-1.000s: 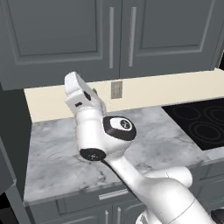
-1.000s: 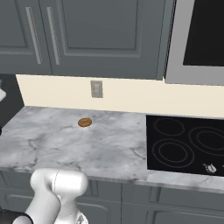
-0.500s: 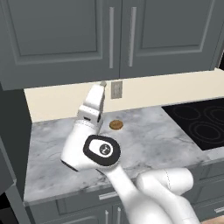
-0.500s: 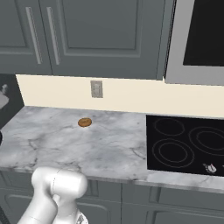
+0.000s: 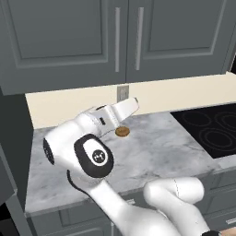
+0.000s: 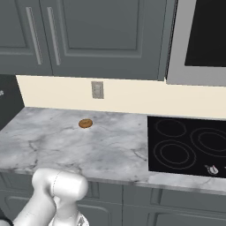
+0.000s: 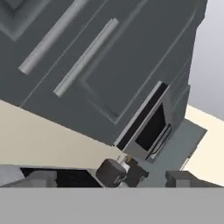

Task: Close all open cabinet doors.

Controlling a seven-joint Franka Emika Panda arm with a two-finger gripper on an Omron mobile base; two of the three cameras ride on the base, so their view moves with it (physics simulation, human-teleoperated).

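Note:
Two tall dark grey cabinet doors hang above the counter, the left door (image 5: 60, 37) and the right door (image 5: 179, 32), with their silver bar handles (image 5: 117, 39) side by side. Both lie flush and look closed, as do the doors (image 6: 110, 31) in the right base view. In the hand view the same doors (image 7: 113, 65) run at a slant overhead. My gripper (image 5: 134, 103) sits below them over the counter, pointing right and upward. Its fingertips (image 7: 39, 178) stand far apart with nothing between them. A dark panel (image 5: 9, 175) stands at the far left; I cannot tell whether it is a door.
A small brown round thing (image 5: 122, 132) lies on the marble counter (image 6: 53, 141) under a wall outlet (image 6: 97, 89). A black cooktop (image 6: 190, 145) is to the right with a microwave (image 6: 198, 39) above it. Low drawer fronts run below the counter.
The arm has folded down and to the left. The hand swung from high at the left to low over the counter, pointing right. The cabinet doors have not moved.

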